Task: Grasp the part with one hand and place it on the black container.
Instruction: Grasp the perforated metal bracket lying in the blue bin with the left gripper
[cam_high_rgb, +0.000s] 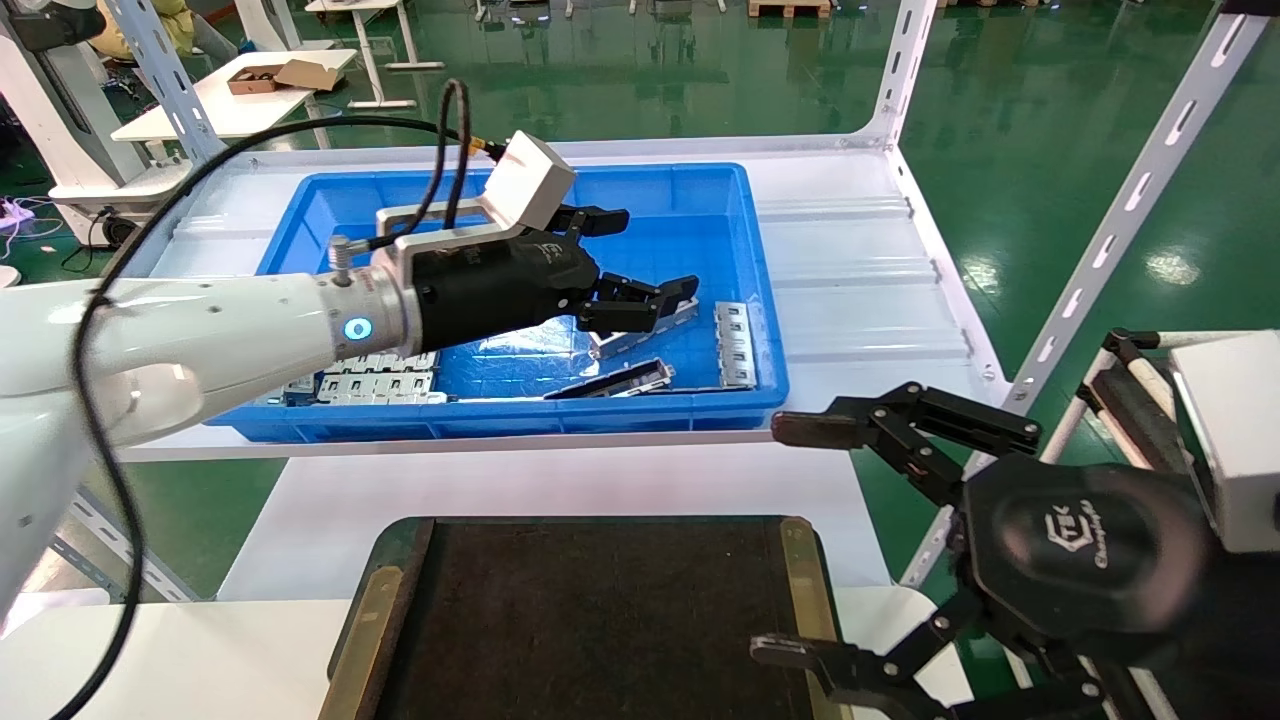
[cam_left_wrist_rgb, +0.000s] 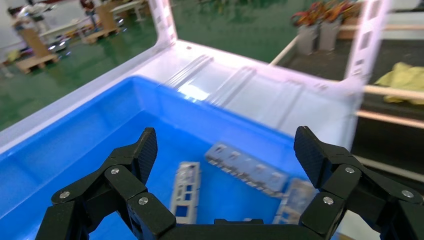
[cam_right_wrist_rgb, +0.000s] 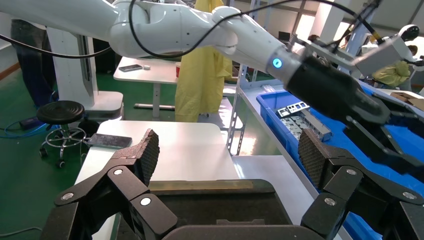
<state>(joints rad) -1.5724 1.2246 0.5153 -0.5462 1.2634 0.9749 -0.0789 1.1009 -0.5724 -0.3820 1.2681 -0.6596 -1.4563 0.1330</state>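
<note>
- The left end effector (cam_high_rgb: 640, 262) hangs over the blue bin (cam_high_rgb: 520, 195), fingers spread wide and gripping nothing; the step in hand looks like the reach for a part.
- Several silver channel pieces lie on the bin floor. The likeliest target is the part (cam_high_rgb: 645, 328) just under the near finger, near the bin's right half; whether the finger touches it I cannot tell.
- That part lies flat with its long axis running left-near to right-far in the head view. A second one (cam_high_rgb: 736, 344) lies by the right wall, its axis running near to far.
- In the left wrist view the part (cam_left_wrist_rgb: 186, 189) shows low between the fingers, long axis pointing away from the camera, window cutouts facing up.
- To do this well, I judge the wrist should turn so the fingers close across the narrow width, not along the length, then drop straight down.
- Keep clear of the neighbouring strip (cam_high_rgb: 612, 381) and the slotted plates (cam_high_rgb: 378, 384) at the bin's near left.
- The black container (cam_high_rgb: 600, 610) waits on the near desk, bare.
- The right end effector (cam_high_rgb: 800, 540) idles released at near right, by the container's right edge.
</note>
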